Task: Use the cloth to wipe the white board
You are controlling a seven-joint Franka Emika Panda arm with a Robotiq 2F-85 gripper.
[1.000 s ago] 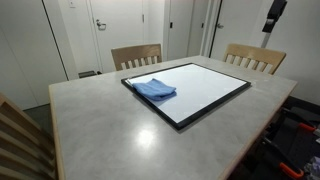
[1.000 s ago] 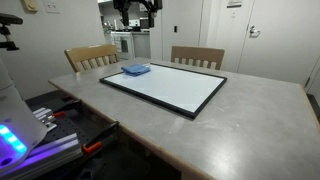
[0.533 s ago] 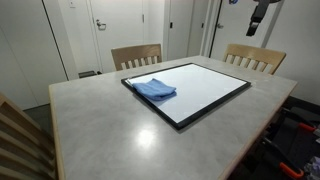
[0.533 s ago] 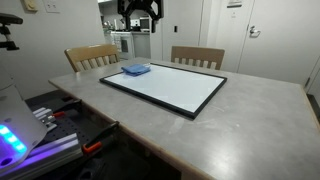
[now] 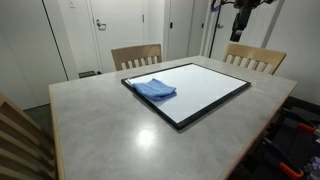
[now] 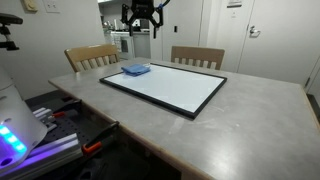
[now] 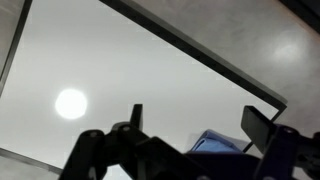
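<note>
Cloth (image 5: 155,89): blue, folded; likely soft, light, prone to bunching, so pinch the top layers near the middle | lies on board (image 5: 200,85), 9 o'clock end, on table (image 5: 90,125) | gripper (image 5: 243,8) high up, well apart, cloth at its 8 o'clock | wrist view: jaws apart, holding nothing, cloth at 6 o'clock edge

Grey surface (image 5: 100,125) ringed by wooden seats in a white room.
A wooden chair (image 5: 136,56) and a second chair (image 5: 254,58) stood at the surface's far edge; a third chair back (image 5: 20,140) showed at the near corner. White doors (image 5: 120,25) lined the wall behind. In an exterior view, a blue-lit device (image 6: 12,140) sat low nearby.
</note>
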